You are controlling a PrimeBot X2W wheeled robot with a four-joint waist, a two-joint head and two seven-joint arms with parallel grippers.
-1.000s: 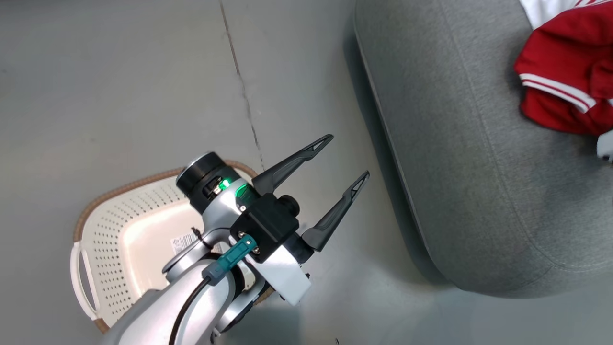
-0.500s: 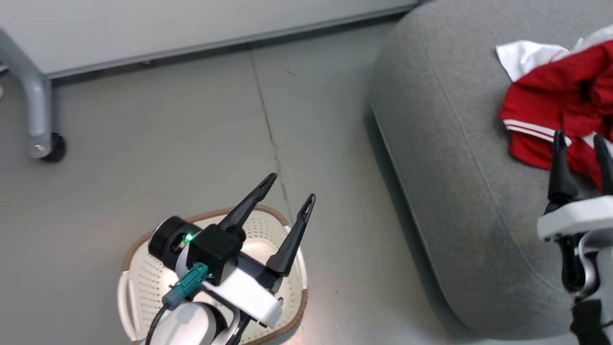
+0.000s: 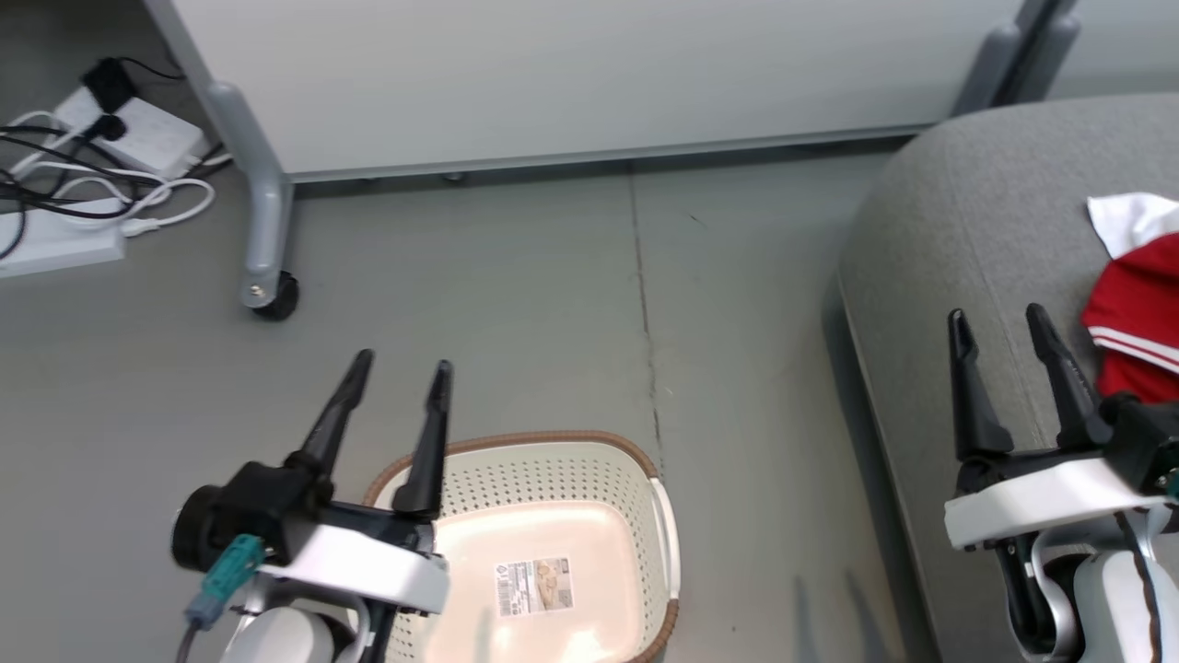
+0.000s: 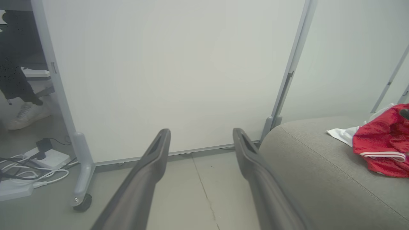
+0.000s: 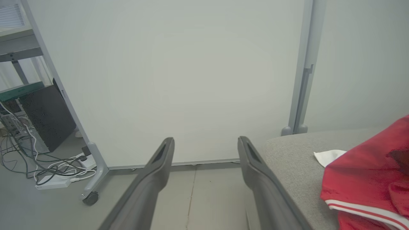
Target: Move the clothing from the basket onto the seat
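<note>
Clothing, a red garment with white stripe trim and a white panel, lies bunched on the grey seat at the far right of the head view, partly cut off by the picture's edge. My right fingers are spread wide apart and hold nothing; they point up the view over the seat's cushion, just left of the garment and not touching it. My left fingers are also spread wide and hold nothing, pointing up the view above the grey floor, at the upper left edge of the basket. That cream basket with a brown rim stands on the floor at the bottom middle, well apart from the seat, and its pale bottom shows a printed label. Behind it stands a white partition on grey legs, one leg ending in a small black wheel. White power strips and tangled cables lie on the floor at the upper left. Through my left wrist camera, a person's white shoe shows beyond the partition's leg, and the red garment rests on the cushion to the right.
</note>
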